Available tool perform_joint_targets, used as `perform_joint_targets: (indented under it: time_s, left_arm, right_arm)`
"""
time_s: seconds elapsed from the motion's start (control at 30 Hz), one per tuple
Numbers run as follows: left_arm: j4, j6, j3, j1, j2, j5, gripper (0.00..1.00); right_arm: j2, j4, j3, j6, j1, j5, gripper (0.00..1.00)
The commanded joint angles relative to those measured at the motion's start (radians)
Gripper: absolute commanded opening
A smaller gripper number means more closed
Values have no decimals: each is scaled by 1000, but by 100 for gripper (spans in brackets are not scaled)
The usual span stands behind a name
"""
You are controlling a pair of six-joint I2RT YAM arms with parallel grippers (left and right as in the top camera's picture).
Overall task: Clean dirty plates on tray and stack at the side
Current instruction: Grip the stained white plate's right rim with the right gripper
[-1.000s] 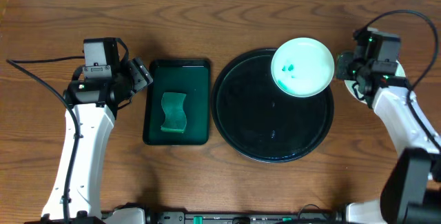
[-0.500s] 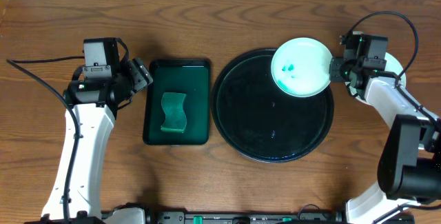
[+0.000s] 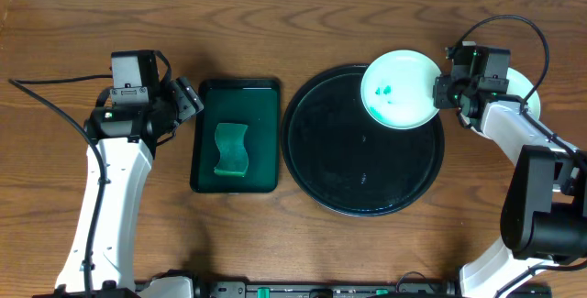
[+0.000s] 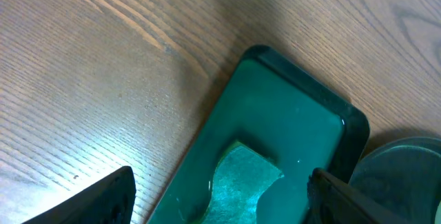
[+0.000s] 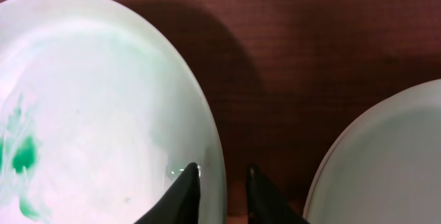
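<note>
A white plate [image 3: 402, 89] with teal-green smears [image 5: 24, 156] rests at the far right of the black tray [image 3: 362, 165], overlapping its rim. My right gripper [image 3: 441, 92] is closing over that plate's right rim [image 5: 222, 172]: one finger lies on the inner face and the other stands just outside the edge. Another white plate [image 3: 525, 92] lies on the table beyond the tray, partly under my right arm, and its edge [image 5: 386, 162] shows in the right wrist view. My left gripper [image 3: 188, 99] hangs open and empty over the green tray's left edge [image 4: 220, 196].
A rectangular dark green tray [image 3: 236, 96] stands left of the black tray and holds a wavy green sponge [image 3: 231, 149]. The sponge [image 4: 241, 182] shows between my left fingers. Bare wooden table surrounds both trays.
My right gripper has moved left to the smeared plate's rim and narrowed its jaws over it. The plate and my left arm have stayed in place.
</note>
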Motion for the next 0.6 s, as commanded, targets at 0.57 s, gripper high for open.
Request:
perform_joint_targets:
  time_s: [0.57]
  left_arm:
    - [-1,-4,9,3,1,-6,80]
  right_arm:
    - [-20,-63,18,105,12,-76,1]
